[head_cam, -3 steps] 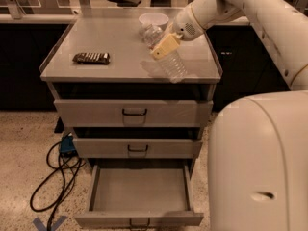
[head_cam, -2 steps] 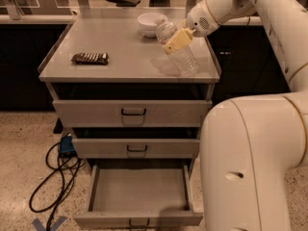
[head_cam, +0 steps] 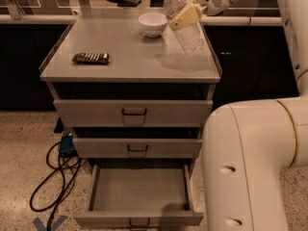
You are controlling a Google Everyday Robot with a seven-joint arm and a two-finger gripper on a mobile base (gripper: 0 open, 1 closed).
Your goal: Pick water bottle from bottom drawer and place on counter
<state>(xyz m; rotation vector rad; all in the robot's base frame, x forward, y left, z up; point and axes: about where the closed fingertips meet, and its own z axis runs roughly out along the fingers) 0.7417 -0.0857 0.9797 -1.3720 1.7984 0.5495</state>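
Where a black cable [head_cam: 50, 186] loops over the speckled floor at far left, you see it run up to a small blue object [head_cam: 67, 145] half hidden beside the cabinet. A dark, flat ribbed bar [head_cam: 91, 57] lies on the left of the flat grey metal counter [head_cam: 130, 44], and what it is cannot be made out. Below, the wide grey metal bottom drawer [head_cam: 139, 195] stands pulled out with its flat tray bare, its black wire handle cut off by the lower edge. A round white bowl [head_cam: 152, 23] sits at the counter's rear centre.

Just right of the bowl, you find the small clear plastic water bottle [head_cam: 193, 37] tilted, its white cap up toward the back left and its base low over the counter's right rear. No label band can be picked out, and the base hangs clear of the surface. The pale yellow two-finger gripper [head_cam: 179, 19] pinches the bottle's upper body. One finger lies across the front, the other hidden behind. The white arm leaves at the top edge, and the robot's bulky white body [head_cam: 250, 167] blocks the lower right.
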